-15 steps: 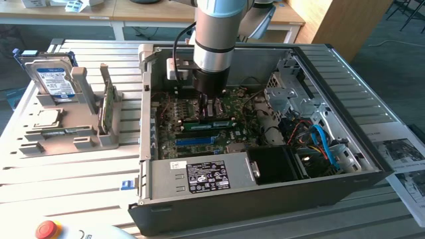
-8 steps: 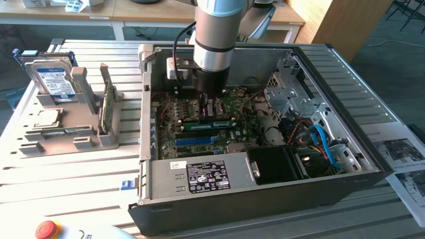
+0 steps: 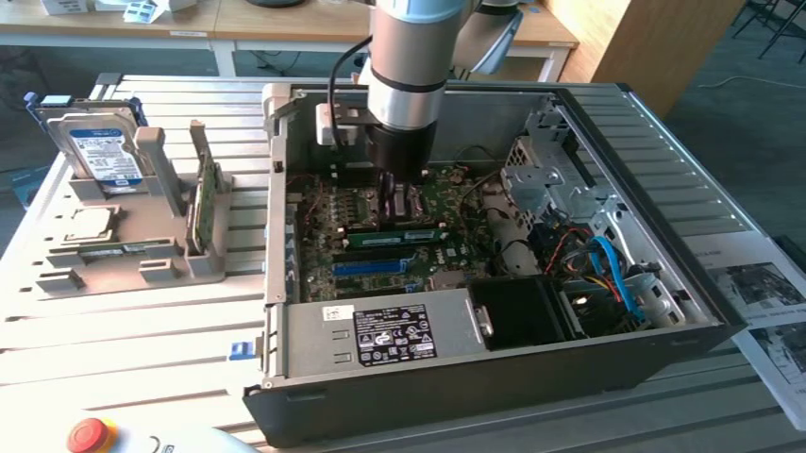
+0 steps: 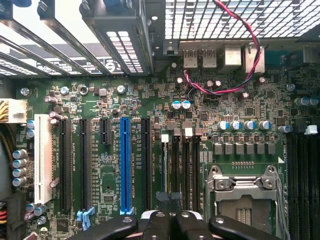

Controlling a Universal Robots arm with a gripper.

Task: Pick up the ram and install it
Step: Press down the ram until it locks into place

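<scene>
jaws [image 4: 170,218] closed, ram [image 3: 395,235] partly hidden

Behind the slatted metal work table [image 3: 139,349] stand light wooden desks [image 3: 252,24] and a wooden cabinet [image 3: 643,38]. The floor [image 3: 756,104] is dark grey.

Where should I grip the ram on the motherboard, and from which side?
Take the ram by its upper long edge near mid-length, coming straight down from above, fingers across its thin faces. It seems to stand on edge along the motherboard, so only that top edge looks free.
</scene>
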